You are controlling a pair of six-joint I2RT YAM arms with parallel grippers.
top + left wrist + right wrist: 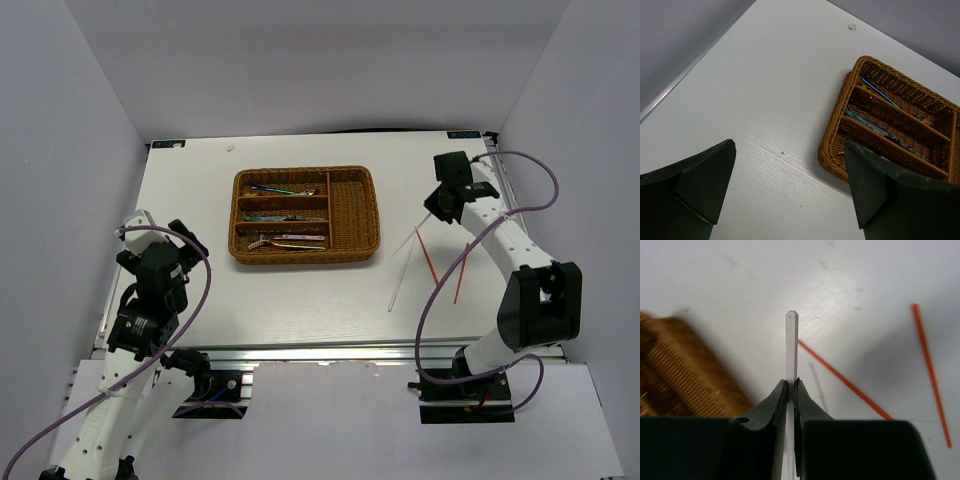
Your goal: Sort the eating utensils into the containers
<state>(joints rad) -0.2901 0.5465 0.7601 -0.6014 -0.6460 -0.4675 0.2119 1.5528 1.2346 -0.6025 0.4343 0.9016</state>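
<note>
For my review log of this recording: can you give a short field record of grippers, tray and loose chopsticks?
left gripper: open, empty, above the table beside the tray
right gripper: shut on white chopstick
tray: cutlery in the long slots
loose on table: two red chopsticks, one loose white chopstick

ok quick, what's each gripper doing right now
left gripper: open, holding nothing
right gripper: closed on a white chopstick
</note>
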